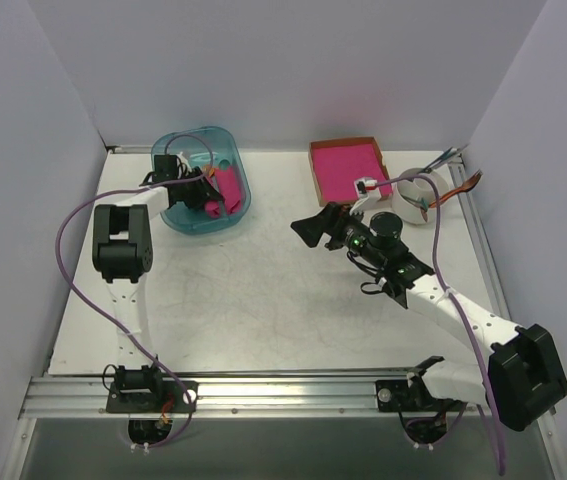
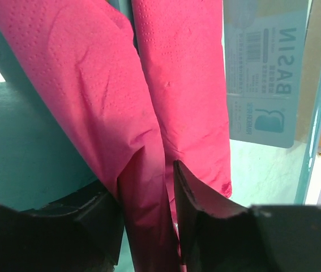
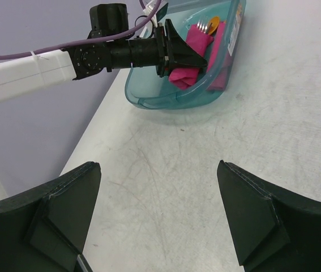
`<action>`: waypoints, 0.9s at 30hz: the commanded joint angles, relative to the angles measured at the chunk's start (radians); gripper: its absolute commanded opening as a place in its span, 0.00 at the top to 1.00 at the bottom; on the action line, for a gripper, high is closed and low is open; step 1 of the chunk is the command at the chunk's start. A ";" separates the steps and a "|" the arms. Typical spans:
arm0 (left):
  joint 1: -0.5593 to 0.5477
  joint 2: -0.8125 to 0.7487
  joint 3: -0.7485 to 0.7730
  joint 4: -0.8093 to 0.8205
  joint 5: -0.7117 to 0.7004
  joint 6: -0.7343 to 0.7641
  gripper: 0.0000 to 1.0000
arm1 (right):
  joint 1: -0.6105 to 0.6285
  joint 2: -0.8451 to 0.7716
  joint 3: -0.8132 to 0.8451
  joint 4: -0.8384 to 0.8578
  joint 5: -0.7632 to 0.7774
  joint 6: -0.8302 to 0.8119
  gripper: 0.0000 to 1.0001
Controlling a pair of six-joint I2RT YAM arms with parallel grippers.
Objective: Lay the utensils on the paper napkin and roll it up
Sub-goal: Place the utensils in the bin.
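A rolled magenta paper napkin (image 2: 92,85) lies in the teal basin (image 1: 173,215), with a second pink roll (image 2: 188,85) beside it. My left gripper (image 2: 146,181) reaches into the basin, and the roll fills the gap between its fingers, touching both. From the right wrist, the utensils show as grey fork tines (image 3: 204,25) and an orange spoon bowl (image 3: 214,25) poking out of the pink paper (image 3: 185,73). My right gripper (image 3: 157,164) hovers wide open over bare table mid-right (image 1: 308,228), holding nothing.
A brown cardboard box with a stack of pink sheets (image 1: 348,168) sits at the back right. Beside it stands a white cup (image 1: 418,195) with teal-handled cutlery. White walls close in the table on three sides.
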 commanded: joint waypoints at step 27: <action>-0.005 0.062 0.077 -0.202 -0.078 0.062 0.56 | 0.045 0.470 0.432 -0.221 0.031 0.024 0.22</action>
